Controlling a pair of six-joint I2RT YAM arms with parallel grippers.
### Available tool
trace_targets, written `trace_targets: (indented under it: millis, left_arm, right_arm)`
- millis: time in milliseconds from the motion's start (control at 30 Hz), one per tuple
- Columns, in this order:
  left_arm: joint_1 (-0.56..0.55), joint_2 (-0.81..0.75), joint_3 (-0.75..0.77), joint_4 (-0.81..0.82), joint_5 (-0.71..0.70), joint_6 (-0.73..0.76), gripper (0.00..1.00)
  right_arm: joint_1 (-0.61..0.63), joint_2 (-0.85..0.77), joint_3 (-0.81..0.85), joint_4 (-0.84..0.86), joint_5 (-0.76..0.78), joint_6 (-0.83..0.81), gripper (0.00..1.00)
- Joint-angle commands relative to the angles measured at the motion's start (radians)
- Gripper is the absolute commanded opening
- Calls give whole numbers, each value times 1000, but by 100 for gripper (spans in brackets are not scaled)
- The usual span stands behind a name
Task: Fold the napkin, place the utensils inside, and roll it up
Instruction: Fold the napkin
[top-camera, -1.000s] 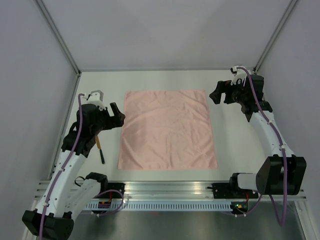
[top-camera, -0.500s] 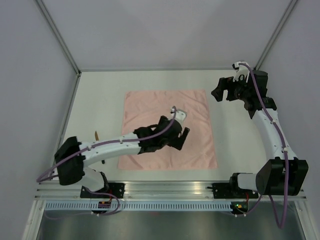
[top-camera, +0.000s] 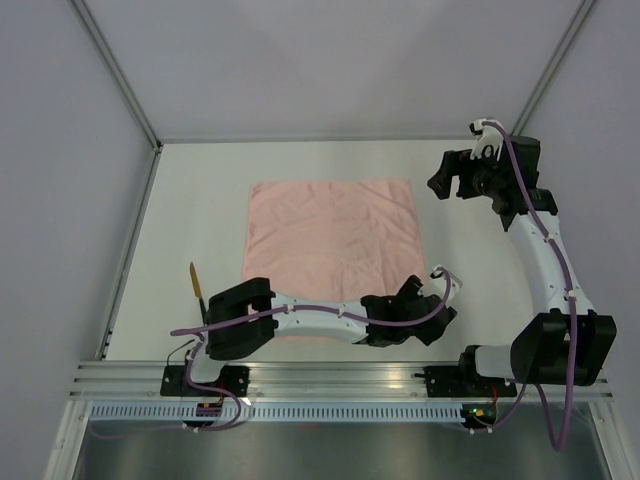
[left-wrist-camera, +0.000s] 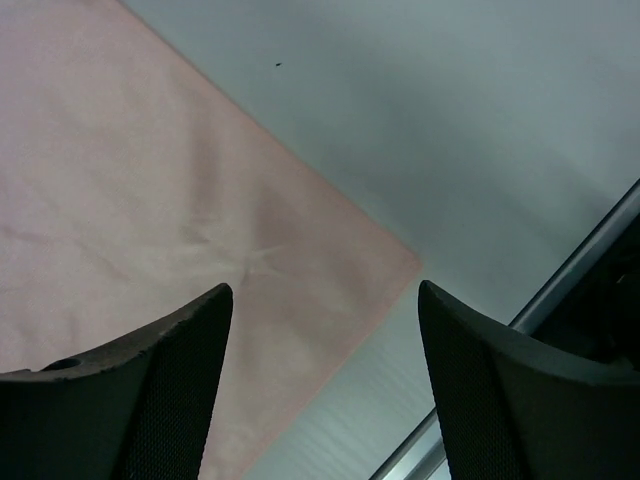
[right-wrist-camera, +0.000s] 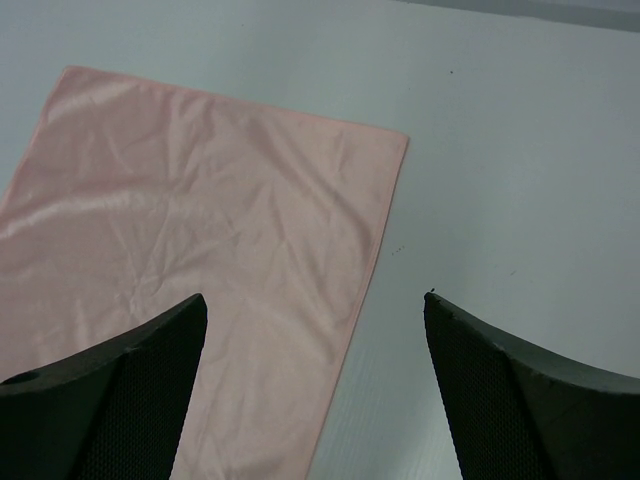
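The pale pink napkin (top-camera: 330, 245) lies flat and unfolded in the middle of the table. My left arm stretches low across its near edge. My left gripper (top-camera: 437, 312) is open over the near right corner, and that corner (left-wrist-camera: 395, 262) shows between its fingers in the left wrist view, where the left gripper (left-wrist-camera: 325, 292) holds nothing. My right gripper (top-camera: 440, 186) hangs open beside the far right corner. The napkin's right edge (right-wrist-camera: 385, 215) lies below and to the left of the right gripper (right-wrist-camera: 315, 300). One utensil (top-camera: 196, 283), a yellow-orange and black stick, lies left of the napkin.
A metal rail (top-camera: 330, 376) runs along the table's near edge, just behind my left gripper, and shows again as the rail (left-wrist-camera: 585, 255) in the left wrist view. Grey walls and frame posts (top-camera: 115, 75) enclose the table on three sides.
My left arm has swung from the left side by the utensil, across the napkin, down to its near right corner. The right gripper has drifted slightly right and back. Both stay open.
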Motion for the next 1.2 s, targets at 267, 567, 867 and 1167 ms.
trace_targets:
  millis: [267,567,867,1167]
  left_arm:
    - [-33,148,126,79,49,44,65]
    - [-44,196,142,87,69,49,60]
    - [-44,234,137,96,49,59,56]
    - [-44,237,113,104,37,53,30]
  right_arm:
    - [-15,-4,43,-23,16,18,93]
    - [-15,16,37,-22,2,23,91]
    - [-17,23,28,-20,-4,22,90]
    - [-17,28,23,-19,-7,18,89]
